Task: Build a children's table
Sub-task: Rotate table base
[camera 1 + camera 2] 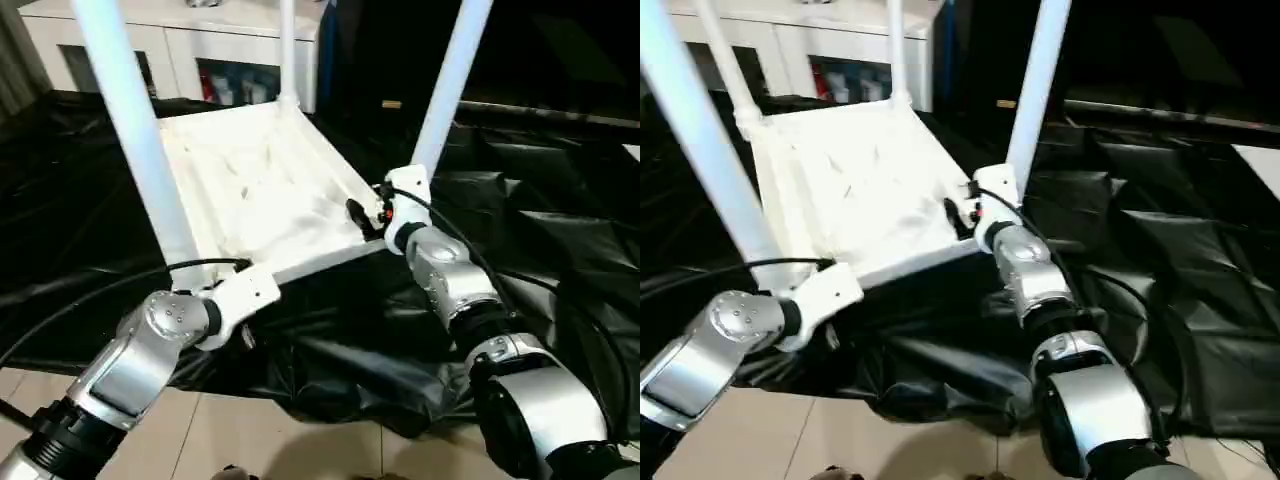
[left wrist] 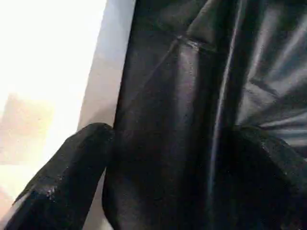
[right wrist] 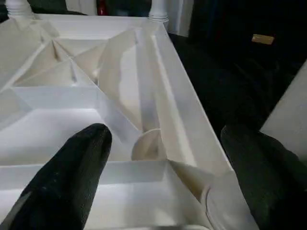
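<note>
Tabletop [image 1: 265, 185], white ribbed plastic rect., lies upside down on black sheeting [image 1: 540, 250] w/ white tubular legs [image 1: 135, 130] standing up; left gripper [image 2: 158, 158] and right gripper [image 3: 160, 167] both wide open, holding nothing (prob. light, stiff, slick: grab rim).

We see white tabletop [image 1: 262, 190], ribbed underside; four white legs [image 1: 135, 130]. Black sheeting [image 1: 560, 240] at 3 o'clock. Beige floor tiles [image 1: 240, 440] at 6. Silver forearms; black-fingered right hand [image 3: 163, 182].
</note>
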